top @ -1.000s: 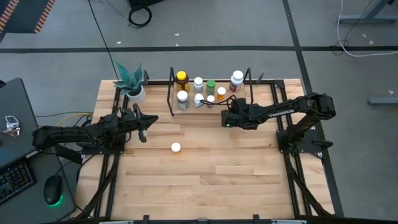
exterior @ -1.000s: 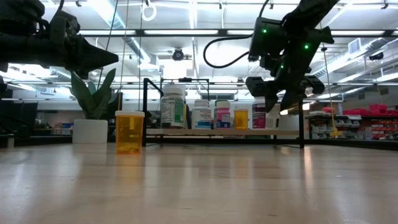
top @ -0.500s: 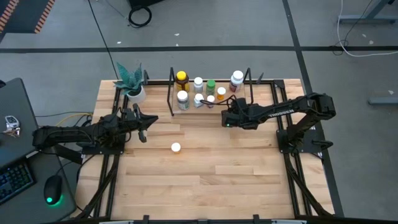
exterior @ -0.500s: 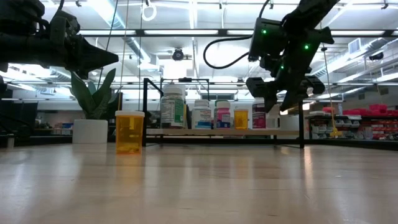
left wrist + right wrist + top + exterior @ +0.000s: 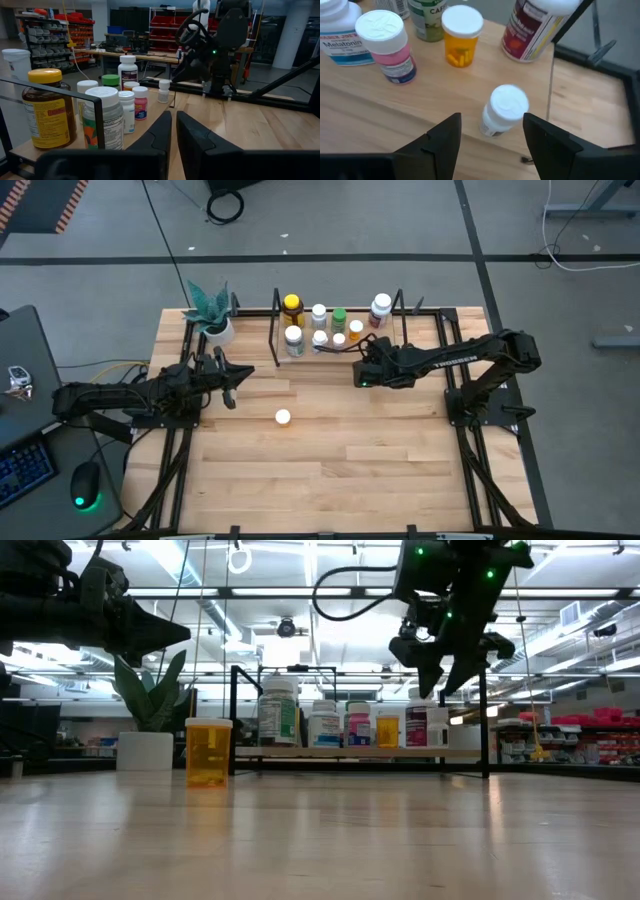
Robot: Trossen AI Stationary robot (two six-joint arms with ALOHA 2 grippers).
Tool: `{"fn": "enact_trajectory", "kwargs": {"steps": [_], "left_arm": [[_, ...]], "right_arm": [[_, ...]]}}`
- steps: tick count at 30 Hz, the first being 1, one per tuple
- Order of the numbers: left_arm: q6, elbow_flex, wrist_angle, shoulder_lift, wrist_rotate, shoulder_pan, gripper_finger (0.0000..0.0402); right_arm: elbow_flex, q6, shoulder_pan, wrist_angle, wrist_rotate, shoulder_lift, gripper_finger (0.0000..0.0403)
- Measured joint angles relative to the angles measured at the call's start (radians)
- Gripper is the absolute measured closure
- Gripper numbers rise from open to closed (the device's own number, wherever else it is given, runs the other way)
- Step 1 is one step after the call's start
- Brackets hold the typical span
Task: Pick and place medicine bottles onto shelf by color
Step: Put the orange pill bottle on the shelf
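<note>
Above the front edge of the shelf (image 5: 330, 350), our right claw (image 5: 492, 137) hangs with its two fingers apart and nothing between them; a small white bottle (image 5: 503, 110) stands upright on the wooden base just below and beyond the gap, near the black upright at that end. Around it on the same base we see a pink bottle (image 5: 387, 47), an orange pill bottle (image 5: 460, 35) with a white cap and a dark red bottle (image 5: 532, 27), all standing, with more bottles farther along. Our left claw (image 5: 172, 131) waits over the table's left side, fingers pressed together and empty. Well apart from the shelf, one amber bottle (image 5: 208, 751) stands alone on the open table (image 5: 330, 470), seen from above as a white cap. We judge the small white bottle placed and the right arm free, so the next move calls for reaching to the lone amber bottle, closing on it upright and carrying it to the orange one.
</note>
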Motion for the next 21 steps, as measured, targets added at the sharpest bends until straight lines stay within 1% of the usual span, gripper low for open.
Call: {"fn": "enact_trajectory", "kwargs": {"steps": [4,7,9,12,14,17,21], "left_arm": [[0.0,0.0,0.0,0.0,0.0,0.0,0.0372],[0.0,0.0,0.0,0.0,0.0,0.0,0.037],[0.0,0.0,0.0,0.0,0.0,0.0,0.0367],[0.0,0.0,0.0,0.0,0.0,0.0,0.0363],[0.0,0.0,0.0,0.0,0.0,0.0,0.0362],[0.0,0.0,0.0,0.0,0.0,0.0,0.0365],[0.0,0.0,0.0,0.0,0.0,0.0,0.0371]], "right_arm": [[0.03,-0.042,-0.001,-0.03,-0.002,0.0,0.0181],[0.055,-0.098,0.013,0.003,-0.002,0.0,0.0181],[0.059,-0.189,0.033,0.105,0.0,0.0,0.0181],[0.059,-0.388,0.057,0.309,-0.003,0.0,0.0181],[0.059,-0.512,0.067,0.435,-0.023,0.0,0.0181],[0.059,-0.659,0.072,0.597,-0.099,0.0,0.0181],[0.06,-0.806,0.071,0.756,-0.22,0.01,0.0181]]}}
